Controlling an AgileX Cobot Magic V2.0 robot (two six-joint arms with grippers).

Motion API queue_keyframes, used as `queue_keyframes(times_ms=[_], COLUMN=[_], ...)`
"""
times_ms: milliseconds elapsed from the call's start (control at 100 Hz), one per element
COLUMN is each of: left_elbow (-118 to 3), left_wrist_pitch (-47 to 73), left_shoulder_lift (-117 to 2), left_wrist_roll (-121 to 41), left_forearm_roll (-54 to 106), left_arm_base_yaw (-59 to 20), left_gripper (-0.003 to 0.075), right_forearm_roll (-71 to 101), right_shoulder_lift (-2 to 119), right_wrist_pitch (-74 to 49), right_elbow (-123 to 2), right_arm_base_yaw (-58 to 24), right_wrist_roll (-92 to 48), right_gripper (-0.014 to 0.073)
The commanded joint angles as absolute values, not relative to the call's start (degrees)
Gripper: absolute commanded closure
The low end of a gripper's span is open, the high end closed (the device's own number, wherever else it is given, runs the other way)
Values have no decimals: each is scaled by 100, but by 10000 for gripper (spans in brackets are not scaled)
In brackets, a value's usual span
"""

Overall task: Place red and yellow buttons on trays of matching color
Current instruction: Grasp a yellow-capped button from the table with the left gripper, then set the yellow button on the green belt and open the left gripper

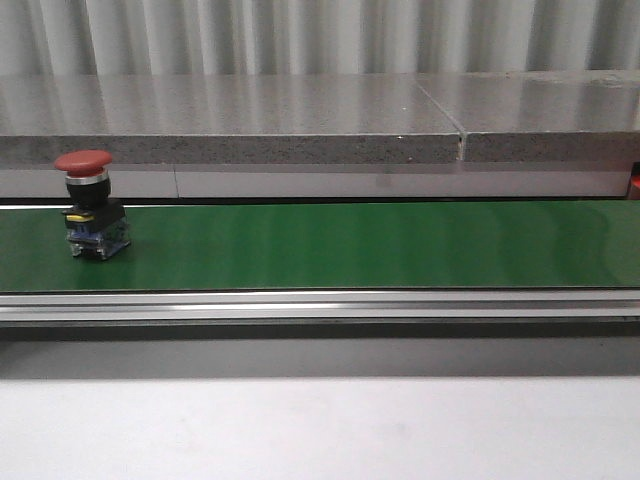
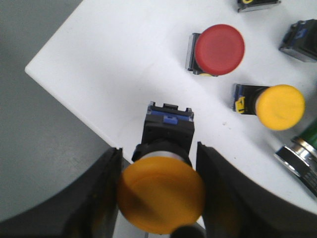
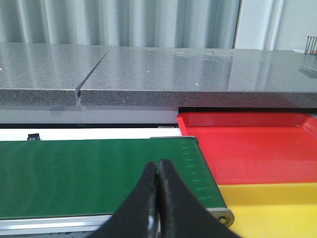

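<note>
Two hands differ: the left hand (image 2: 159,198) clamps a yellow button (image 2: 161,201); the right hand (image 3: 157,198) is closed, empty. Keep the grip centred, lift straight.

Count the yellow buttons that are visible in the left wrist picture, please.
2. One yellow button sits between the left gripper fingers; another yellow button lies on the white surface. Cropped items at the edges may hide more.
</note>
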State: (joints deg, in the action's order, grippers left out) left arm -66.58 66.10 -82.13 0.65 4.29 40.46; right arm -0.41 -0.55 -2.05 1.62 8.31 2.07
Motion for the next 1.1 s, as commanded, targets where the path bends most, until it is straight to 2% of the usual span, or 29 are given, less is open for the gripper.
queue_keyframes(times_ms=[0,310,680,890,1090], left_elbow=[-6973,-7738,-7883,-7883,-7996], left_wrist_pitch=[6786,7069,6736,6254,6242], left_shoulder_lift=[-7782,-7746,-8408,-8901,-9375], left_wrist_roll=[57,103,308,308,308], left_forearm_roll=[548,548,548,548,573], left_arm_base_yaw=[3921,2654,1020,538,469], left_gripper=[489,489,489,489,489], right_forearm_roll=[-36,-36,-36,-36,-36], right_shoulder_lift=[-148,-148,-148,-148,-148], right_wrist_pitch=[264,264,264,264,264], right_elbow=[131,131,131,131,131], right_arm_base_yaw=[863,863,863,863,863], right_wrist_roll=[205,205,205,205,205], right_gripper=[650,650,650,650,650])
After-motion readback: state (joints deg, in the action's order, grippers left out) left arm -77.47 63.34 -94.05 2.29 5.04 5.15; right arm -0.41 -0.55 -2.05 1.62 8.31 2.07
